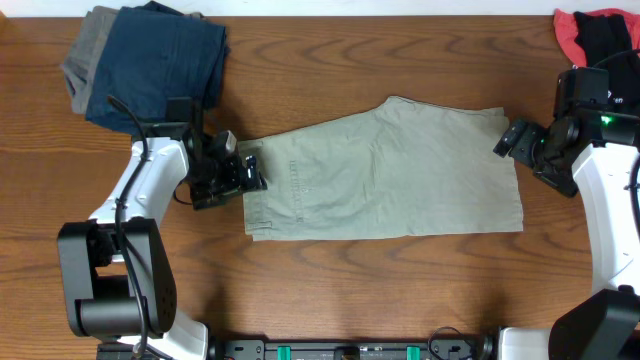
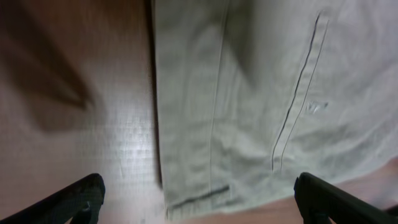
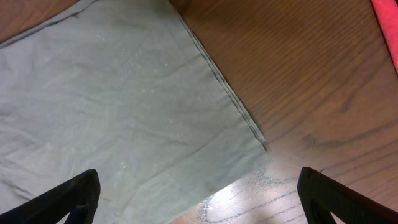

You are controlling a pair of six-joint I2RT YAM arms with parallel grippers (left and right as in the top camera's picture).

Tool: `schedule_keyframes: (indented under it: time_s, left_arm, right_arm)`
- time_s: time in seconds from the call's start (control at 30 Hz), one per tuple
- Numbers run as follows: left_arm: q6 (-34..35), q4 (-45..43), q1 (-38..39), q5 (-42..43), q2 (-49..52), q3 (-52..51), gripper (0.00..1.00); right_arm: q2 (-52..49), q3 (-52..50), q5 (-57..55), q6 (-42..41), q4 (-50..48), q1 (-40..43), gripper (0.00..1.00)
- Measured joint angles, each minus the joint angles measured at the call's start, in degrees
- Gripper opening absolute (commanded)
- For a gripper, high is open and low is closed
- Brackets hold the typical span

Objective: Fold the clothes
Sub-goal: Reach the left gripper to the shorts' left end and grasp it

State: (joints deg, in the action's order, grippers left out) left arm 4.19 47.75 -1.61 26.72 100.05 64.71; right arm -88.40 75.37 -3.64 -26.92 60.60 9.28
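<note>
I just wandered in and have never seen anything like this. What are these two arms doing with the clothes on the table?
Two robot arms are working on folding a pair of khaki shorts, which lies flat on the wooden table. The left tool is at the waistband end and the right tool at the leg-hem end. Both are open and neither grips the cloth yet. A navy and grey folded pile and a red-and-black garment lie at the far corners.
</note>
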Motion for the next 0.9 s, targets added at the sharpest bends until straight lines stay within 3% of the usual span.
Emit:
schedule_keyframes:
  time_s: [0.3,0.9]
  left_arm:
    - [-0.15,-4.79,0.0,0.04,0.04,-0.13,0.98]
    - [-0.17,-5.73,0.0,2.08,4.11,-0.31,0.99]
  right_arm:
    - [0.0,0.0,0.0,0.0,-0.02,-0.02,0.99]
    - [0.0,0.0,0.0,0.0,0.0,-0.02,0.99]
